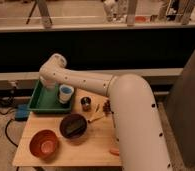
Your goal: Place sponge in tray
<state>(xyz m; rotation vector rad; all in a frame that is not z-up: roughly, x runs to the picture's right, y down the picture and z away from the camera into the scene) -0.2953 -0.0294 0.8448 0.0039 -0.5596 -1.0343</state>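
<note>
The green tray (41,103) sits at the table's back left corner, and a white cup with a blue inside (66,93) stands in its right part. My white arm reaches from the lower right up to an elbow, then bends down over the tray. The gripper (51,86) hangs over the tray's back part, just left of the cup. A flat greenish-grey piece (74,125) that may be the sponge lies in the round dark-brown bowl (73,134) in front of the tray. I cannot tell whether the gripper holds anything.
An orange bowl (43,143) stands at the front left of the wooden table (91,145). A small dark can (86,104), a dark item (107,106) and a yellow piece (96,118) lie mid-table. An orange item (113,151) lies near the front edge. A blue box (22,112) lies left of the table.
</note>
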